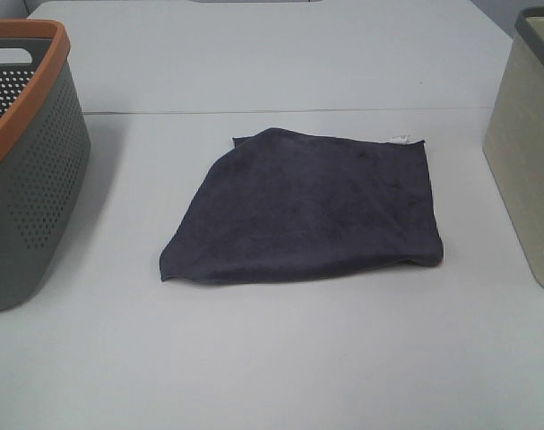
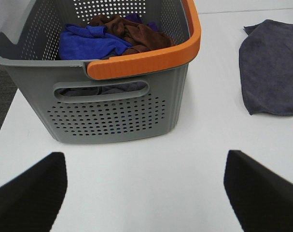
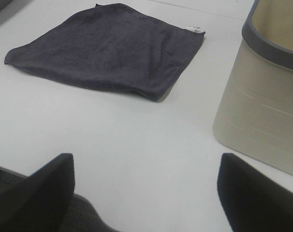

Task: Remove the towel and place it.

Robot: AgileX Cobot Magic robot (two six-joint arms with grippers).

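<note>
A dark grey-purple towel [image 1: 312, 208] lies flat in the middle of the white table; it also shows in the left wrist view [image 2: 272, 67] and the right wrist view [image 3: 110, 46]. A small white tag [image 1: 400, 138] sits at its far right corner. Neither gripper shows in the exterior high view. My left gripper [image 2: 146, 193] is open and empty, near the table's front edge in front of the grey basket. My right gripper [image 3: 146, 193] is open and empty, back from the towel near the table's front edge.
A grey perforated basket with an orange rim [image 1: 30, 107] stands at the left; it holds blue [image 2: 88, 42] and brown [image 2: 136, 31] cloths. A beige bin with a dark rim [image 1: 527, 152] stands at the right, also in the right wrist view [image 3: 264, 96].
</note>
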